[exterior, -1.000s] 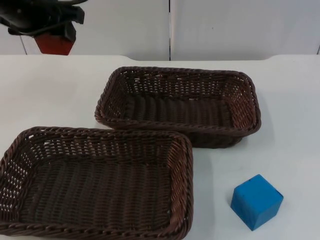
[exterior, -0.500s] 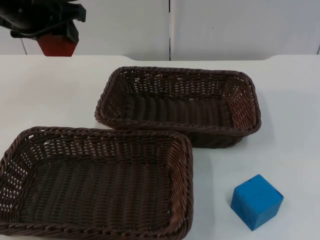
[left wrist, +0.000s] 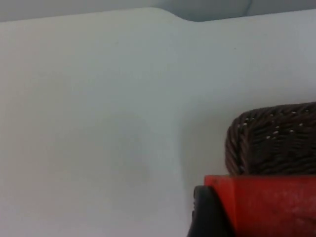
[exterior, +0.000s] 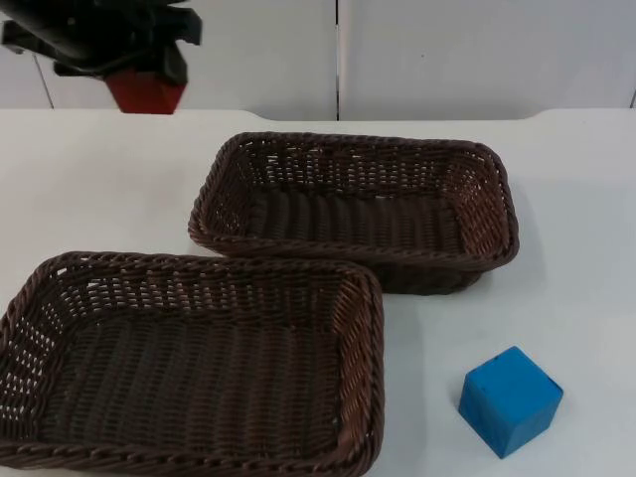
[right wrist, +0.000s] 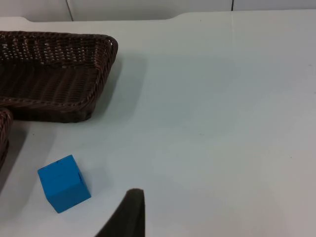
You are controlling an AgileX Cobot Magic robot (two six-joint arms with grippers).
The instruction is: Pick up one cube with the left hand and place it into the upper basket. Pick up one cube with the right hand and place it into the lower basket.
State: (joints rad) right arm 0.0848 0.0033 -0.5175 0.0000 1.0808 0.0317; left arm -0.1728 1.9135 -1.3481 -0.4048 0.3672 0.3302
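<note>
The upper basket [exterior: 355, 211] serves as the landmark: a rectangular tray of dark brown woven wicker with a braided rim, its floor bare, standing on the smooth white table [exterior: 89, 179]. Its near long side touches the far right corner of the lower basket [exterior: 189, 363], a second wicker tray of the same weave and shape, also with nothing in it, set nearer the camera and off to the left.

Up beyond the upper basket's far left corner, in front of the grey partition wall [exterior: 447, 55], the left gripper [exterior: 145, 91] hangs in the air clamped on the red cube [exterior: 146, 91]. The cube is plain and matt with flat faces. From the left wrist camera the red cube [left wrist: 269, 205] sits against a black fingertip [left wrist: 207, 212], with a rounded wicker corner of the upper basket [left wrist: 274, 140] just past it.

The blue cube [exterior: 510, 400] rests on the table nearer the camera than the upper basket's right end, apart from both baskets, turned so that 1 edge faces forward. From the right wrist camera, the blue cube [right wrist: 64, 183] lies on open table, with 1 black fingertip [right wrist: 129, 212] of the right gripper near it; whether that gripper's fingers are apart or together I cannot tell.
</note>
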